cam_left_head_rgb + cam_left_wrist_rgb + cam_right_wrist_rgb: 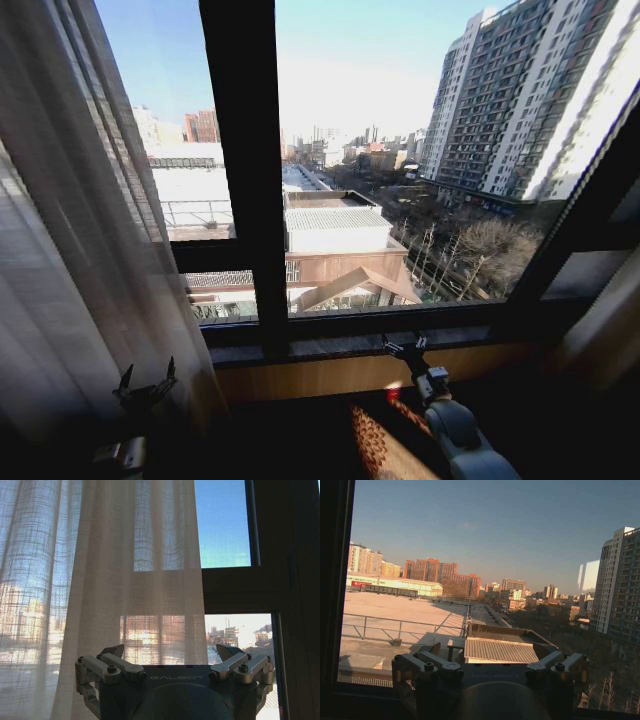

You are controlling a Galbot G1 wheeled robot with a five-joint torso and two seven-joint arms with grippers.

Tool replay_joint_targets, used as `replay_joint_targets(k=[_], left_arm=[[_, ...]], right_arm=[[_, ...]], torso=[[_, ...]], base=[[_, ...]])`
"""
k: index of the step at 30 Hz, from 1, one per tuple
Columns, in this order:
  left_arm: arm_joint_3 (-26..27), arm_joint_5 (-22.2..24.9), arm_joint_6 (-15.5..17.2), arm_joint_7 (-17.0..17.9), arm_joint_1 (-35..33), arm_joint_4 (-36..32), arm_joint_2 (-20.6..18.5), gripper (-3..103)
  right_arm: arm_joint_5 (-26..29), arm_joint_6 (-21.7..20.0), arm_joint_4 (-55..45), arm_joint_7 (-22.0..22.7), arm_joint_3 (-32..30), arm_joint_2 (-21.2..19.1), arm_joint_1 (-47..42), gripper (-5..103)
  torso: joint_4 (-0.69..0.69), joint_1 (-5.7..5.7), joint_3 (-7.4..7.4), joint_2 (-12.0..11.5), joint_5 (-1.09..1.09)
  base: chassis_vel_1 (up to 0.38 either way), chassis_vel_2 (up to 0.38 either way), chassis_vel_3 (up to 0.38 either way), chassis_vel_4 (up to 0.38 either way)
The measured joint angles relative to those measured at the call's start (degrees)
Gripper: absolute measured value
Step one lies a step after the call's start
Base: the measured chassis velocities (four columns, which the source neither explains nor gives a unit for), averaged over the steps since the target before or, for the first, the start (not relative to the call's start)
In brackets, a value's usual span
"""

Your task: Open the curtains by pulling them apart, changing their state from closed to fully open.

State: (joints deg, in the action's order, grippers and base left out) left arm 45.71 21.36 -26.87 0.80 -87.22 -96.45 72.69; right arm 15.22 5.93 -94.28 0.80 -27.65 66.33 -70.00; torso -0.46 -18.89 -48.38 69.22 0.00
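Observation:
The off-white sheer curtain [70, 250] hangs bunched at the left side of the window, its pleats running down past my left gripper [145, 385]. That gripper is open and holds nothing, just in front of the fabric's lower part. In the left wrist view the curtain [100, 580] covers most of the glass ahead of the open gripper [171, 652], and its free edge ends beside the dark frame. My right gripper [407, 344] is raised to the window sill, open. In the right wrist view this gripper [490, 655] faces bare glass with nothing between its fingers.
A thick dark vertical frame bar [245, 170] divides the window. A wooden sill [330, 375] runs below the glass. A slanted dark frame [590, 210] closes the right side. A patterned surface [370, 440] lies low between the arms.

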Motion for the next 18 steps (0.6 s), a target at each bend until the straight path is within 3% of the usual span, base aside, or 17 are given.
replay_joint_targets(k=[5,13,14,18], left_arm=[[-1.55,-0.47,3.11,0.23,1.56,-0.73,0.19,100],[-7.88,-2.71,16.13,1.91,7.88,-4.16,1.13,100],[-7.88,-2.71,16.13,1.91,7.88,-4.16,1.13,100],[-11.56,-4.01,23.73,2.87,11.59,-6.16,1.69,100]], right_arm=[[0.00,0.00,0.00,0.00,0.00,0.00,0.00,100],[0.00,0.00,0.00,0.00,0.00,0.00,0.00,100],[0.00,0.00,0.00,0.00,0.00,0.00,0.00,100],[0.00,0.00,0.00,0.00,0.00,0.00,0.00,100]], torso=[[0.01,0.00,0.00,0.00,0.00],[-0.01,0.00,0.00,0.00,0.00],[-0.01,0.00,0.00,0.00,0.00],[-0.01,0.00,0.00,0.00,0.01]], base=[[0.000,0.000,0.000,0.000],[0.000,0.000,0.000,0.000],[0.000,0.000,0.000,0.000],[0.000,0.000,0.000,0.000]])
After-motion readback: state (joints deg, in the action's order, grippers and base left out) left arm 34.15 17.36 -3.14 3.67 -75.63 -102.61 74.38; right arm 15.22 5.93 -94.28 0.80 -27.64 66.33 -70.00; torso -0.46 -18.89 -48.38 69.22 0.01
